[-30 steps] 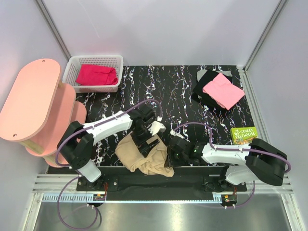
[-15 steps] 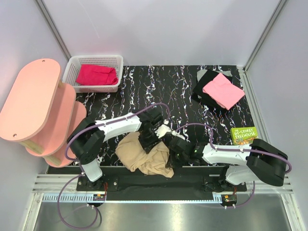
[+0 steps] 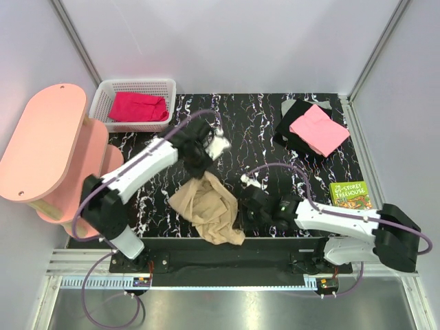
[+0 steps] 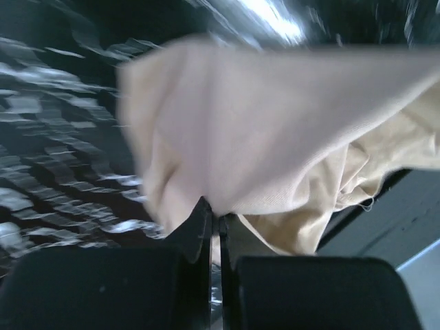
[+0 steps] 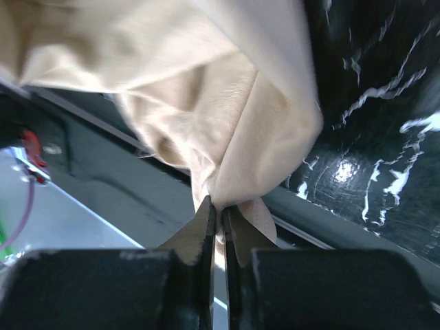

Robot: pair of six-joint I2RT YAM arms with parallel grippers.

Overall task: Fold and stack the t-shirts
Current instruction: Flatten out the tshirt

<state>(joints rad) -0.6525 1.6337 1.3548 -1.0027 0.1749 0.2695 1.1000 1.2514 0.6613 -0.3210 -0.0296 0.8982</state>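
Top view: the tan shirt (image 3: 206, 212) sits crumpled (creased, bunched) by the table's near edge; the book (image 3: 348, 194) reads "STOREY TREEHOUSE".
Left wrist: the left gripper (image 4: 214, 220) pinches tan cloth.
Right wrist: the right gripper (image 5: 218, 206) pinches another fold.

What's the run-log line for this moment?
left end effector: shut on tan t-shirt | right end effector: shut on tan t-shirt | tan t-shirt: bunched, unfolded
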